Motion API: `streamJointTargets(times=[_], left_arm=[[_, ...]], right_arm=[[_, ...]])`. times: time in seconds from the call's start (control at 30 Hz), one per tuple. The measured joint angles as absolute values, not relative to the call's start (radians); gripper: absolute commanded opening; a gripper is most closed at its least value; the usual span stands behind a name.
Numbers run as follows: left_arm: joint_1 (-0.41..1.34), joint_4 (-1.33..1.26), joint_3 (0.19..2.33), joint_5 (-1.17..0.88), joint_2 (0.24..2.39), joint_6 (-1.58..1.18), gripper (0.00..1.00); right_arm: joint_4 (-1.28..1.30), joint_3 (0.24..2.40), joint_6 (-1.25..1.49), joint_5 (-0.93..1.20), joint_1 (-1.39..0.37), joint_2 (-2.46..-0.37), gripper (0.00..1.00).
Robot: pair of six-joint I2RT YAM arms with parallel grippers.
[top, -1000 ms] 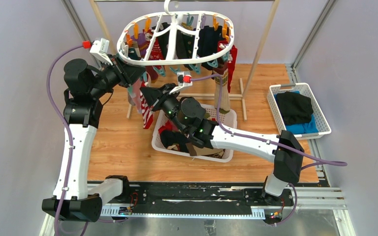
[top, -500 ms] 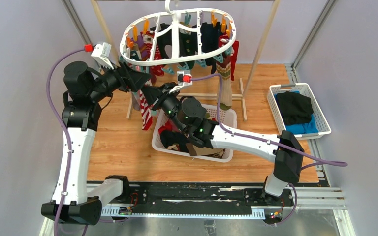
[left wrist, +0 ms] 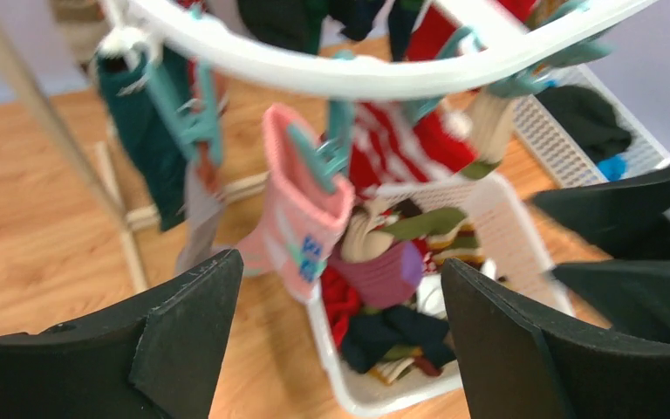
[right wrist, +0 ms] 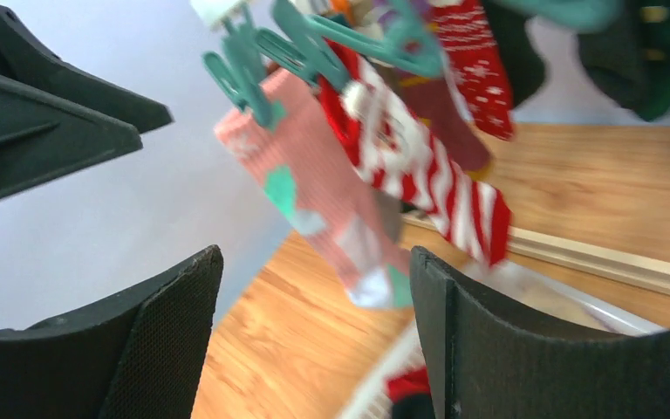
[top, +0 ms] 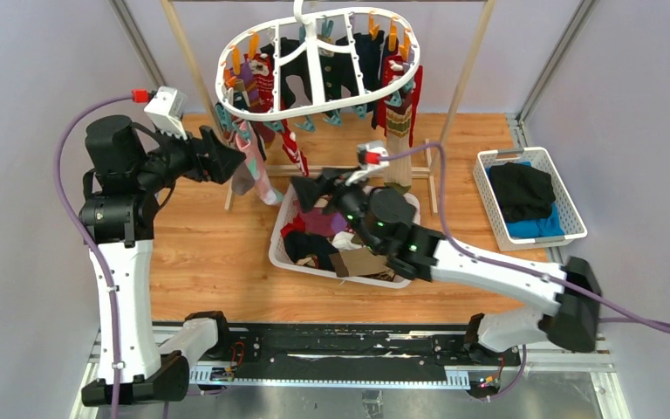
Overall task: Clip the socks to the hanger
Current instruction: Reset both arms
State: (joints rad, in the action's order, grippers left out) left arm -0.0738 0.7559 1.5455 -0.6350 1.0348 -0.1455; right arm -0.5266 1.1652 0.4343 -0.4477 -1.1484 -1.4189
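Top view. Hanger hangs tilted over the far side of the table, socks pinned round its rim. Pink sock and striped sock dangle from its near-left edge. Left gripper sits just left of the pink sock, apart from it. Right gripper sits below and right of it, over the basket, which holds more loose socks. Both jaws stand wide apart and hold nothing.

Left wrist view. The fingers are spread wide with nothing between them. Beyond the gap, the pink sock hangs by its cuff from a teal pin under the hanger rim. The basket lies beyond it.

Right wrist view. The fingers are likewise spread and empty. The pink sock and striped sock hang side by side ahead, slightly blurred.

Hazards, as judged. The pin appears to bite only the cuff's edge, so a brush from either arm could pull the sock free. The hanger hangs freely from its hook. A knock would set it swinging, which would make the next pin hard to catch. The right arm reaching into the basket passes close under the dangling socks and may snag them.
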Motion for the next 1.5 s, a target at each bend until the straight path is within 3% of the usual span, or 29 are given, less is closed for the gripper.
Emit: streamJointTargets(times=[0.27, 0.43, 0.57, 0.67, 0.9, 1.5], left_arm=[[-0.278, 0.829, 1.309, -0.62, 1.018, 0.109, 0.87], [-0.305, 0.714, 0.994, -0.552, 1.019, 0.187, 0.87], [-0.307, 0.504, 0.778, -0.491, 1.019, 0.174, 0.88], [-0.307, 0.291, 0.64, -0.453, 1.027, 0.134, 1.0], [-0.307, -0.092, 0.525, -0.395, 1.182, 0.039, 1.0], [-0.282, -0.622, 0.388, -0.326, 1.345, -0.136, 1.0]], right_arm=[[-0.223, 0.884, 0.323, -0.609, -1.051, -0.968, 0.83], [-0.075, 0.696, 0.295, -0.73, -0.811, -0.699, 0.84], [-0.052, 0.585, 0.276, -0.818, -0.597, -0.618, 0.85], [-0.099, 0.482, 0.242, -0.864, -0.458, -0.632, 0.85], [-0.171, 0.391, 0.271, -0.875, -0.257, -0.834, 0.86], [-0.777, 0.236, 0.094, -0.842, -0.188, -1.225, 0.84]])
